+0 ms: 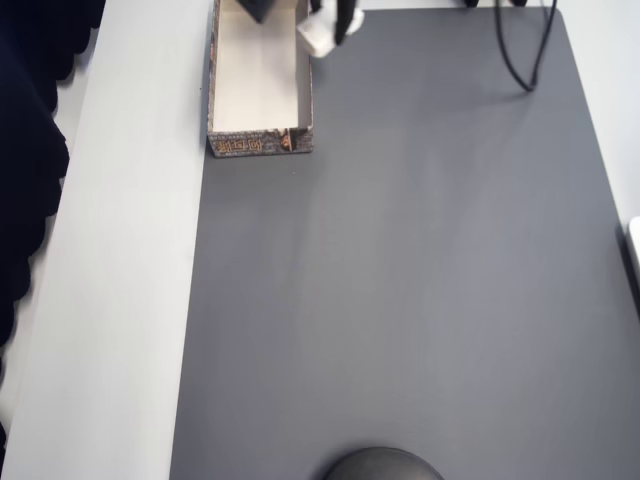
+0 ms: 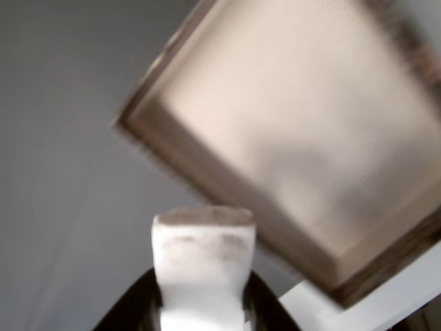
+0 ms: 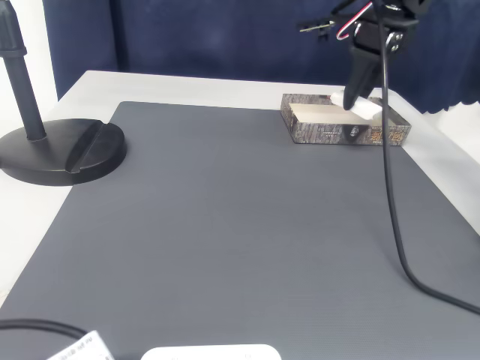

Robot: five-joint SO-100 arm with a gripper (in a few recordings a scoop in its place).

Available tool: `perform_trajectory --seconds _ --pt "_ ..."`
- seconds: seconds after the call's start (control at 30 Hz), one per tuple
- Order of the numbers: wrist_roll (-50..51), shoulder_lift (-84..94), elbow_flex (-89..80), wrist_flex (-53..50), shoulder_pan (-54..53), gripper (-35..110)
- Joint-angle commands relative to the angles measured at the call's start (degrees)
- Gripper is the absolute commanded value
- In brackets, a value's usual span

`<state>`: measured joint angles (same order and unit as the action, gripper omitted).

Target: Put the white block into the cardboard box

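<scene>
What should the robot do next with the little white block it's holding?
Probably shift a little sideways over the cardboard box before letting go. The gripper holds the white block in its jaws, and in the overhead view the block hangs just outside the box's right wall, over the grey mat.

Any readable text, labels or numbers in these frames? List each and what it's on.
No text can be read.
cardboard box: lettering printed on its outer end wall, too small and blurred to read; the same on its side in the fixed view.
white tag at the bottom edge: dark marks, too small to read.
</scene>
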<state>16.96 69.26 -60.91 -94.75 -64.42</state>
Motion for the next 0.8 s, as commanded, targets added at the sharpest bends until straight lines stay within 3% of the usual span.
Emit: perform_trajectory --seconds 0.0,0.5,0.77 --pt "2.02 -2.55 11.95 -0.70 -2.81 -2" --pt "4.83 -19.60 30.67 -3.16 -5.98 -2" --pt "4.92 -22.24 32.52 -3.52 -6.77 -2"
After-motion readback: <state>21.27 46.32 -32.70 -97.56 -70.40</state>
